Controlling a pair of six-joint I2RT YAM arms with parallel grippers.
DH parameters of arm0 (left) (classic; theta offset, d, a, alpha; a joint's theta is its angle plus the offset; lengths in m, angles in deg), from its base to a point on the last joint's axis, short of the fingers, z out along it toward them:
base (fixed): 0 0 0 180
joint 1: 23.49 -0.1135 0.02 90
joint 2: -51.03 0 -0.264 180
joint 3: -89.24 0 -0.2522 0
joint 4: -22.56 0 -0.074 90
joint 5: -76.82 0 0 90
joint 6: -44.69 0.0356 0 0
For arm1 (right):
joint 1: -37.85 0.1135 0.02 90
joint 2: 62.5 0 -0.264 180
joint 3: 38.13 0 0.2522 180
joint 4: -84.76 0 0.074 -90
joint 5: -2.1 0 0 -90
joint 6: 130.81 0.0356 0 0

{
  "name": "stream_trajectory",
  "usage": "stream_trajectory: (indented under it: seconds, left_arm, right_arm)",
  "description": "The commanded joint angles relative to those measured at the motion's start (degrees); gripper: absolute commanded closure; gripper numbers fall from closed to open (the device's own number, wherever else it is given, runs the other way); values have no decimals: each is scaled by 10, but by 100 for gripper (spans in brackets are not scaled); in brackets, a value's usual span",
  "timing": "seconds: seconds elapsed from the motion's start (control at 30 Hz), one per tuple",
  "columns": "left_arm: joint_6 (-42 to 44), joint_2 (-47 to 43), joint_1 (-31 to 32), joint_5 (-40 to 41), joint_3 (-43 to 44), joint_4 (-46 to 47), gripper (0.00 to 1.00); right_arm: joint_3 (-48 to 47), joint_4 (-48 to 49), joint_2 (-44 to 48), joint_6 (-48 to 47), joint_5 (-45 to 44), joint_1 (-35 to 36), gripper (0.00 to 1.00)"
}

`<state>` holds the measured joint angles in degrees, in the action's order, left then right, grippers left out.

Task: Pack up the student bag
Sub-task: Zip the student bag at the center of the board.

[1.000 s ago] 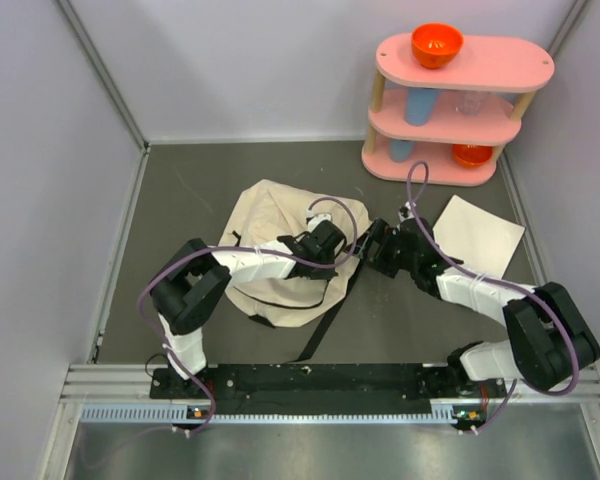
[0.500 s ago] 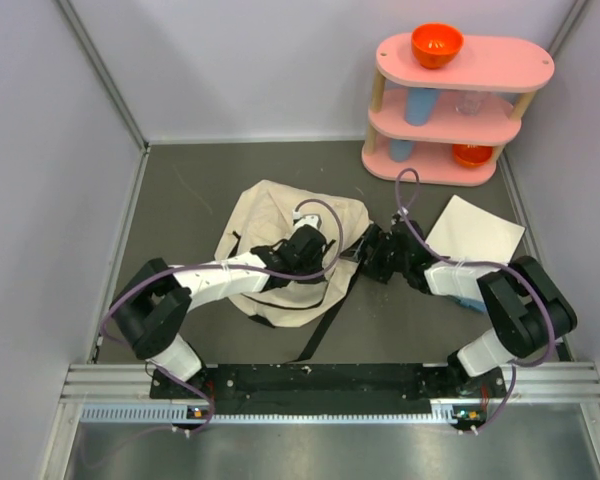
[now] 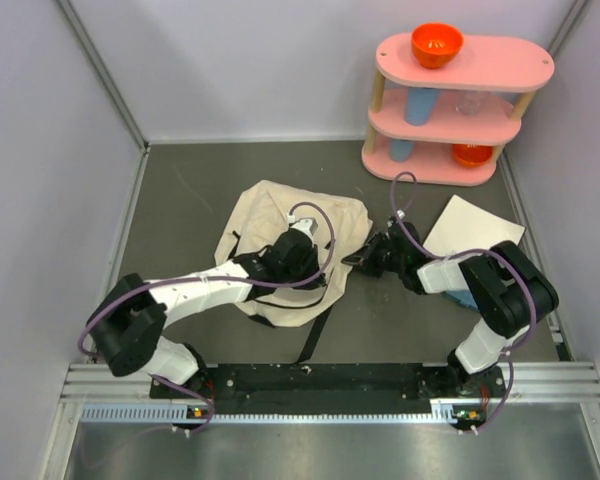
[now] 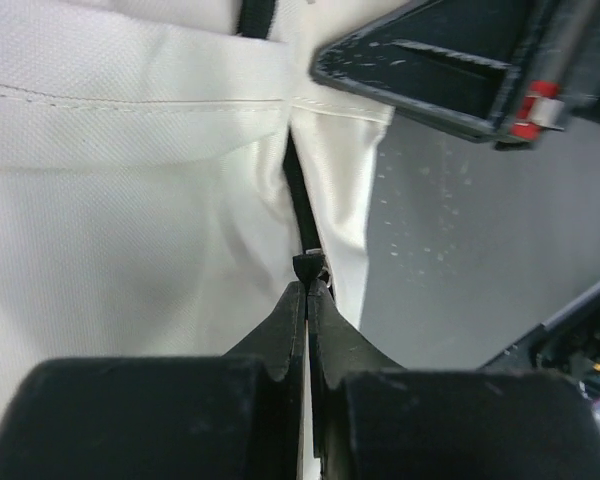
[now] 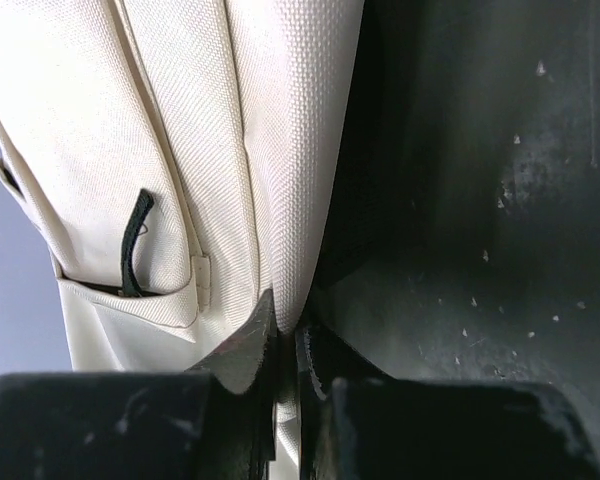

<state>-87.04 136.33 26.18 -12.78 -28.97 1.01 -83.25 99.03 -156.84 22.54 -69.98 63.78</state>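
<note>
The student bag (image 3: 270, 222), a cream canvas backpack with black straps, lies flat in the middle of the grey table. My left gripper (image 3: 320, 265) is over the bag's right part. In the left wrist view its fingers (image 4: 307, 290) are pressed together on a small black zipper pull (image 4: 309, 266) at the end of a black zipper line. My right gripper (image 3: 353, 262) is at the bag's right edge. In the right wrist view it (image 5: 285, 325) is shut on a fold of the bag's cream fabric (image 5: 280, 150). A side pocket with a black tab (image 5: 132, 245) shows to the left.
A pink three-tier shelf (image 3: 460, 100) stands at the back right, with an orange bowl (image 3: 437, 44) on top and a blue cup (image 3: 420, 105) below. A white sheet (image 3: 477, 235) lies behind my right arm. Grey walls enclose the table.
My right gripper has closed on the bag's right edge. The right gripper has moved lower, and the left gripper has risen slightly over the bag.
</note>
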Motion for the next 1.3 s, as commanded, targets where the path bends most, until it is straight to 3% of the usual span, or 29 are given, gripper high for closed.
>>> stream_trajectory:
  seconds: [0.0,0.27,0.53,0.83,0.93,0.97,1.0,1.1,1.13,1.17,1.23,1.27]
  left_arm:
    - [14,-87,1,-12,-8,-10,100]
    - [7,-161,1,7,-39,-65,100]
    - [-10,-269,2,49,-103,-116,100]
    - [-12,-371,2,110,-113,-225,100]
    - [0,-386,2,101,-123,-199,100]
    - [2,-387,3,97,-123,-186,100]
    - [3,-385,2,92,-122,-177,100]
    - [-3,-374,2,75,-114,-148,100]
    - [-3,-371,2,72,-115,-134,84]
    - [2,-365,2,66,-115,-98,49]
    - [0,-353,3,60,-109,-59,40]
    - [2,-331,2,47,-100,-23,26]
  right_arm:
    - [2,82,-1,20,-45,-11,100]
    - [13,119,7,37,-92,-13,100]
    - [26,209,-29,71,-80,-30,100]
    - [16,204,-26,63,-75,-53,100]
    - [-11,175,-23,34,-40,-62,100]
    - [-23,173,-21,26,-10,-63,92]
    - [-27,164,-16,13,4,-62,75]
    - [-25,96,24,-16,27,-59,53]
    - [-23,74,35,-24,27,-59,51]
    - [-12,60,62,-31,20,-56,50]
    - [0,50,78,-46,20,-53,50]
    - [8,48,84,-45,16,-52,50]
